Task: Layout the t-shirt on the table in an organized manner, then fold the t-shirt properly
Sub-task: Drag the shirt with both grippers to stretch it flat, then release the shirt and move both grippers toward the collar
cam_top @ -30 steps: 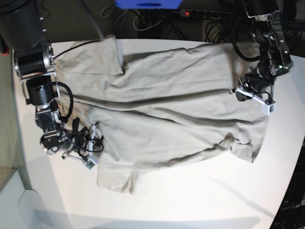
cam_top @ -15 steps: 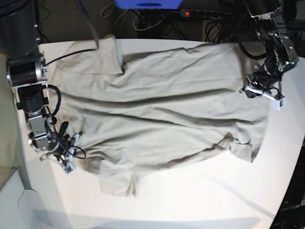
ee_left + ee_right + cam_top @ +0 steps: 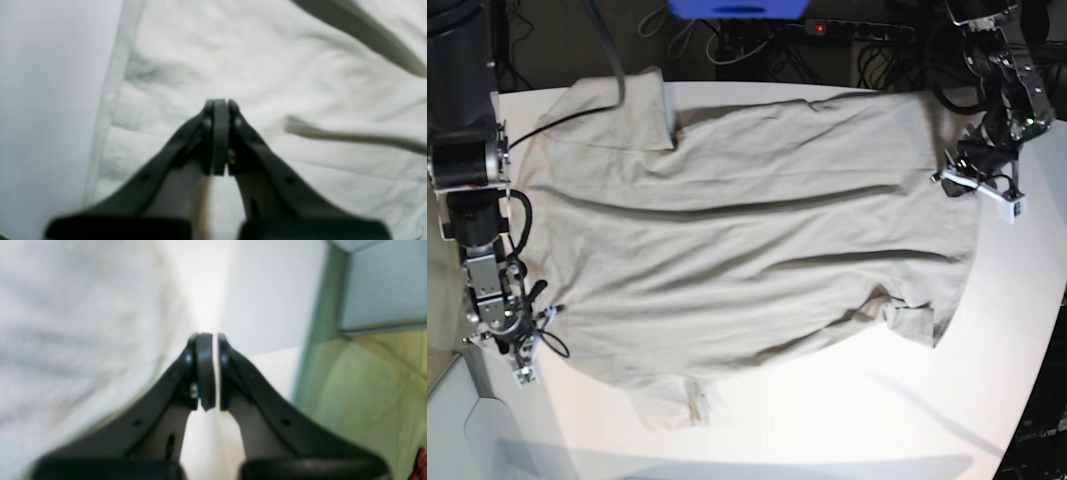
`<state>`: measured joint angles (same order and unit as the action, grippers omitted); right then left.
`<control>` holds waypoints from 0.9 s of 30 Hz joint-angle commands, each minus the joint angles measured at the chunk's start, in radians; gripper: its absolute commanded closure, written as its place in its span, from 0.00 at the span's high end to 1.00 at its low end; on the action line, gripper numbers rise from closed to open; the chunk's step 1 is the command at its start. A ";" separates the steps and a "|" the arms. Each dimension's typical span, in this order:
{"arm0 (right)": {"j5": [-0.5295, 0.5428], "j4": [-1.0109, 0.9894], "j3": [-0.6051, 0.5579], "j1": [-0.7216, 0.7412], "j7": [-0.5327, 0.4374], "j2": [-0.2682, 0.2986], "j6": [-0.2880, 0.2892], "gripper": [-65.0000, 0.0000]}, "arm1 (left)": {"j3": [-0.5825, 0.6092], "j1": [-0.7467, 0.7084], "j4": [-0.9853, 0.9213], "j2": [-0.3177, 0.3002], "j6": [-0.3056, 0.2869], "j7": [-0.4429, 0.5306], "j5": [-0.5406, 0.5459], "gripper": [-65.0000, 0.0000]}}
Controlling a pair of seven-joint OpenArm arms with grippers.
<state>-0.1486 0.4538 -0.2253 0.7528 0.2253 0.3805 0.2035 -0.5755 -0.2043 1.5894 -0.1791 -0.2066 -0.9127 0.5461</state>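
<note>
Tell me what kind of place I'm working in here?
Probably a robotics lab or test bench, not a home. A bare white table holds only the t-shirt, and a power strip with tangled cables lies on the dark floor behind it.

This is looking like a robotics lab or test room. A plain white counter (image 3: 847, 420) is standing under an overhead camera, with two black robot arms mounted at its sides. Behind its far edge, a power strip (image 3: 857, 30) with a red light and many loose cables (image 3: 757, 45) are lying on a dark floor.
</note>
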 commanded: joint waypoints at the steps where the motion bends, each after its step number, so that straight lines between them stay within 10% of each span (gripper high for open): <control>1: 0.004 0.046 0.023 0.035 -0.014 0.015 0.001 0.02 | -0.005 0.001 0.044 -0.009 -0.006 0.013 0.010 0.00; 5: 0.004 0.178 0.102 -0.019 0.084 0.030 0.224 0.02 | -0.005 0.001 0.124 -0.007 -0.006 0.013 0.012 0.00; 12: 0.004 0.589 0.169 -0.279 0.259 0.005 0.428 0.02 | 0.001 0.150 0.148 -0.006 0.005 0.011 0.001 0.00; 27: 0.002 1.198 0.175 -0.803 0.418 -0.081 0.495 0.02 | 0.177 0.555 -0.389 -0.001 0.002 0.037 -0.229 0.00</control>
<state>-0.1505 1.6371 -0.0559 -0.0628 0.6552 0.2932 0.7052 -0.3977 0.3218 1.1824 -0.1707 -0.2058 -0.8932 0.3099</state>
